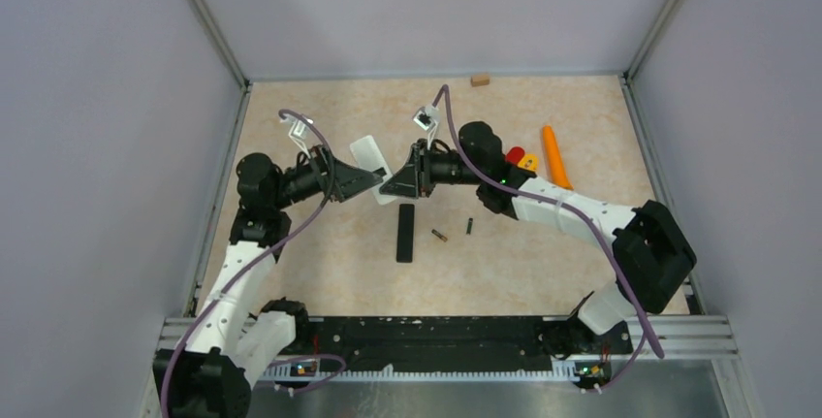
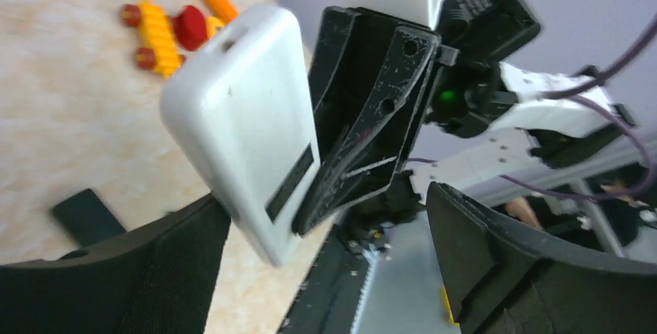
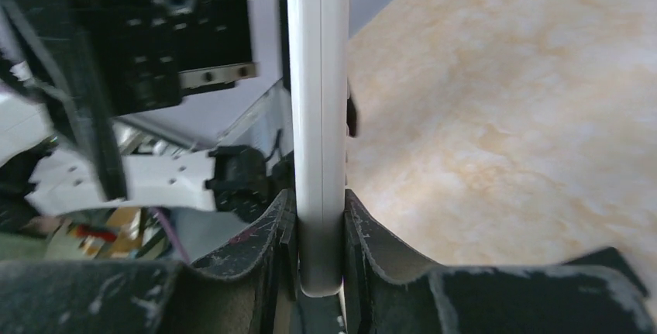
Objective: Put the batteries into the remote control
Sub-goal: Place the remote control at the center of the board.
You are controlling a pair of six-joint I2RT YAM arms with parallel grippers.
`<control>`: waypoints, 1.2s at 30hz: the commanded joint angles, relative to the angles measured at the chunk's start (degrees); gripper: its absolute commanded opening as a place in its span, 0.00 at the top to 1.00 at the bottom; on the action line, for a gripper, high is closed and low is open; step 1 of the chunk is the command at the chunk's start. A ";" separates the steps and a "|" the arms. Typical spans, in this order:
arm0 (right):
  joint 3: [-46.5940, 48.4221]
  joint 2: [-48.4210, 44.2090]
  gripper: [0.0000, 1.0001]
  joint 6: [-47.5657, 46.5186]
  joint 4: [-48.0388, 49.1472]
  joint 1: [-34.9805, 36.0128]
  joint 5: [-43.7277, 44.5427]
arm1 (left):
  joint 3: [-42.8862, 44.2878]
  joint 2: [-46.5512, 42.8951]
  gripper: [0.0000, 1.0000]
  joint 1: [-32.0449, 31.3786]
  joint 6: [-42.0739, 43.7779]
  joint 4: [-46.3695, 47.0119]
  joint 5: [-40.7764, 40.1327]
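**The right gripper (image 3: 319, 218) has the remote (image 3: 318, 78)!**

It's clamped tight on the white remote's broad faces, holding it up off the table (image 1: 543, 263). The left gripper (image 2: 325, 202) gapes wide, the remote's end between its fingers. Both batteries (image 1: 439, 236) lie on the table, just right of the black bar (image 1: 404, 233), apart from each other.

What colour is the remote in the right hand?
The remote is white with a black strip, clearest in the left wrist view.

Beige table (image 1: 523, 273) with batteries (image 1: 439, 236), black bar (image 1: 404, 233)
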 commanded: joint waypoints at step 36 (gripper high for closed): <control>33.02 36.65 0.69 -41.52 -46.26 1.11 77.60 | 0.82 -0.65 0.01 -0.32 13.39 -42.27 -46.97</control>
